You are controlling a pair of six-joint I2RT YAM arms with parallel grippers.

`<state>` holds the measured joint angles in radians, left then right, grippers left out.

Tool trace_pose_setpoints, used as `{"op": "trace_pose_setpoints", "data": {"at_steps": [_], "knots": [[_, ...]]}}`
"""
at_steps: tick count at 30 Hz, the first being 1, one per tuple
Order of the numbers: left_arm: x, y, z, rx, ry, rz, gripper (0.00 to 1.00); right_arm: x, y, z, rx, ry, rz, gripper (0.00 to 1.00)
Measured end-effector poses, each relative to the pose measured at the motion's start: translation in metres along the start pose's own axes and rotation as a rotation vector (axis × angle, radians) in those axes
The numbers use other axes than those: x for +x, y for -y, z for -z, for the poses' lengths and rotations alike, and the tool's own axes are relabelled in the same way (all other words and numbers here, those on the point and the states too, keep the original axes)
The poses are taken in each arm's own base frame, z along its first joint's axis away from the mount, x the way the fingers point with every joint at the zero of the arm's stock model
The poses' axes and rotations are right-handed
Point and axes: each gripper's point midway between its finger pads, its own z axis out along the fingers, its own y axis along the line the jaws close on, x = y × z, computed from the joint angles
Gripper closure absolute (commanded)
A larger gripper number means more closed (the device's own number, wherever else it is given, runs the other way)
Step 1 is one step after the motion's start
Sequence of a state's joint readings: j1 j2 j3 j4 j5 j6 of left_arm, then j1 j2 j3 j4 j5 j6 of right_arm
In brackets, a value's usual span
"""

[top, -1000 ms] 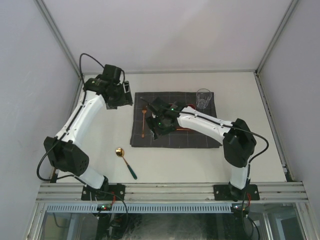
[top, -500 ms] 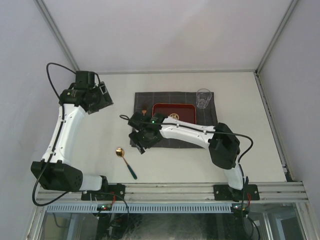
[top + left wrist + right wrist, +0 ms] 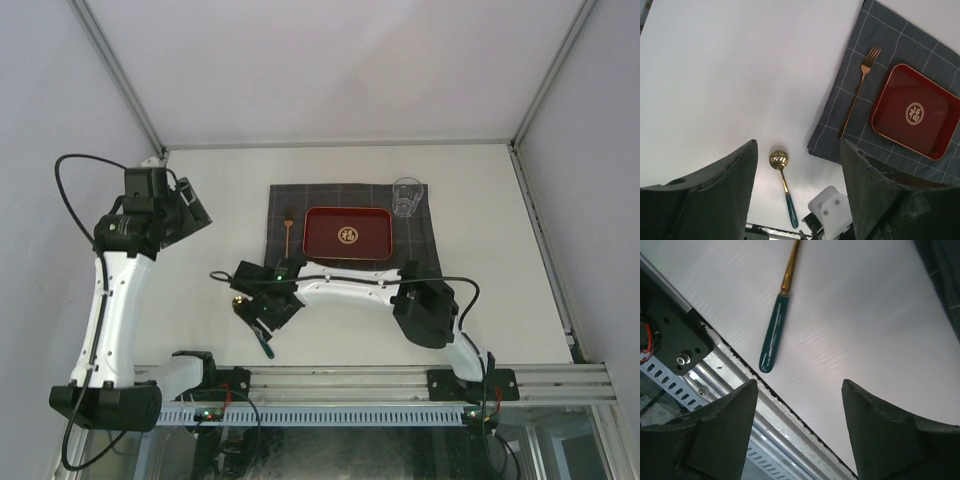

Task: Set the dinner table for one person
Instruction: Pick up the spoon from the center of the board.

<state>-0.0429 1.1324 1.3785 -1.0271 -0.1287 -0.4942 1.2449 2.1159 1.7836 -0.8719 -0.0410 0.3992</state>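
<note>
Right gripper [image 3: 797, 390] has swung off cloth [image 3: 420, 240], now over spoon [image 3: 774, 335], lower left of counter [image 3: 500, 300]. Left gripper [image 3: 797, 150] has drawn back, upper left. Both released, empty.

A dark grey checked cloth [image 3: 415, 255] is lying upper centre in the top view, carrying a red tray [image 3: 320, 236], a fork [image 3: 287, 232] left of it and a glass [image 3: 407, 197] upper right. A green-handled spoon [image 3: 784, 186] is lying lower left.
</note>
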Motion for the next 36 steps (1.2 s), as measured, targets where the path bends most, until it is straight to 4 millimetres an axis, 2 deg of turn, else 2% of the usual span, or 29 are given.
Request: {"op": "trace_pose_setpoints", "data": {"at_steps": [3,7,15,22,27,36], "knots": [[0.007,-0.005,0.007,0.003,0.006,0.001,0.29,0.01,-0.015,-0.005,-0.013,-0.02,0.044,0.32],[0.016,-0.01,0.007,-0.004,-0.007,-0.001,0.29,0.024,-0.031,-0.013,-0.024,-0.05,0.096,0.32],[0.019,-0.012,0.007,-0.006,-0.012,-0.01,0.29,0.038,-0.042,-0.025,-0.032,-0.087,0.134,0.33],[0.019,-0.012,0.009,-0.002,-0.005,-0.016,0.29,0.029,-0.048,-0.038,-0.042,-0.087,0.153,0.33],[0.019,-0.012,0.009,-0.003,-0.005,-0.023,0.29,0.014,-0.054,-0.049,-0.055,-0.072,0.17,0.33],[0.018,-0.013,0.009,-0.001,-0.004,-0.036,0.3,0.007,-0.046,-0.056,-0.052,-0.078,0.16,0.38]]}}
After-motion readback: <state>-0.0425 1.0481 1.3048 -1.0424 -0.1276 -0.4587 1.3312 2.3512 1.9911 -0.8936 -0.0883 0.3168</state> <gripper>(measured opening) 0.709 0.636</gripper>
